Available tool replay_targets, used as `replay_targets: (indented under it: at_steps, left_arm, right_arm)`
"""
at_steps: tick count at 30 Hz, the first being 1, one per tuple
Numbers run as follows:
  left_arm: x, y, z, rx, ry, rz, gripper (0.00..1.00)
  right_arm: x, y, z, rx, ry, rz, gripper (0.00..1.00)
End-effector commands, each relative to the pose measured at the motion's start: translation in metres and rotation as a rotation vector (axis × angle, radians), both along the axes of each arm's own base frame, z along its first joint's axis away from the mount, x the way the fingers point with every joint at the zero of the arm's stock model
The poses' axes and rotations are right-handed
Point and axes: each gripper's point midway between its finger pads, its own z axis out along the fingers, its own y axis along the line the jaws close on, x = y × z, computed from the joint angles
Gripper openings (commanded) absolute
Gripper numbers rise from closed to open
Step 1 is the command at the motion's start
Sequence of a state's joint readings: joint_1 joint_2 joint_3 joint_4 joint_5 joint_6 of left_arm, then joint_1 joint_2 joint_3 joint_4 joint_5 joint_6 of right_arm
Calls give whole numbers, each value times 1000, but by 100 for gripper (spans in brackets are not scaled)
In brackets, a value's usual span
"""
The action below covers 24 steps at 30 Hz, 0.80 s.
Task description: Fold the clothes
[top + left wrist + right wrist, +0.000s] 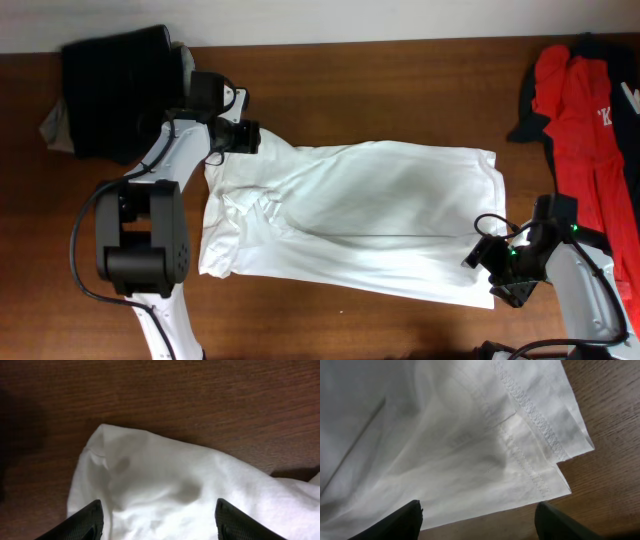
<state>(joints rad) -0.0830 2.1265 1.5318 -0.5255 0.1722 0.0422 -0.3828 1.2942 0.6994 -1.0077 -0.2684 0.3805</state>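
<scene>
**A:** Start at the near edge. How does the right arm sit?

**B:** It comes up from the near right corner of the table (400,325) and bends left. The right gripper (487,262) hangs over the near right corner of the white T-shirt (350,210). In its wrist view the fingers (395,522) stand wide apart above the stitched hem (540,425), with nothing clamped between them.

**A:** And the shirt itself?

**B:** It lies spread mid-table, a bit rumpled, with its long axis running left to right. The hem is at the right end, and the left end is creased and bunched.

**A:** The left arm?

**B:** Its base is near left. The arm reaches toward the far side, then the wrist turns right. The left gripper (247,137) is at the shirt's far left corner. Its jaws are parted too, straddling a hump of white cloth (165,480) without pinching it.

**A:** Farther back?

**B:** A black garment (115,90) lies at far left, and a red one (585,110) on dark cloth at far right. Both lie apart from the shirt.
</scene>
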Motion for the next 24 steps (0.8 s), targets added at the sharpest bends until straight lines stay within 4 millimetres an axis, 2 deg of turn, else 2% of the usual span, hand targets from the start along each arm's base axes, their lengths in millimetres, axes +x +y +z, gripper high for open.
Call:
replay_targets:
  at_steps: [1, 3, 4, 9, 14, 19, 23, 24]
  left_arm:
    - [1, -2, -20, -8, 23, -50, 71]
    - [-2, -2, -33, -7, 50, -51, 71]
    - [-2, -2, -34, -7, 52, -51, 71]
    - [0, -6, -29, -27, 43, -61, 67]
    - [1, -6, -23, -31, 32, -62, 56]
    - [5, -6, -2, -30, -8, -61, 27]
    - [5, -6, 11, -31, -27, -60, 4]
    - [4, -6, 11, -31, -26, -60, 1]
  right_arm:
    - [6, 0, 5, -1, -31, 13, 76]
    - [6, 0, 5, 0, -30, 13, 76]
    - [6, 0, 5, 0, -30, 13, 76]
    - [6, 0, 5, -1, -31, 13, 76]
    - [6, 0, 5, -2, -31, 13, 76]
    - [7, 0, 5, -3, -35, 13, 75]
    - [8, -1, 5, -5, -38, 13, 70]
    - [8, -1, 5, -5, -38, 13, 70]
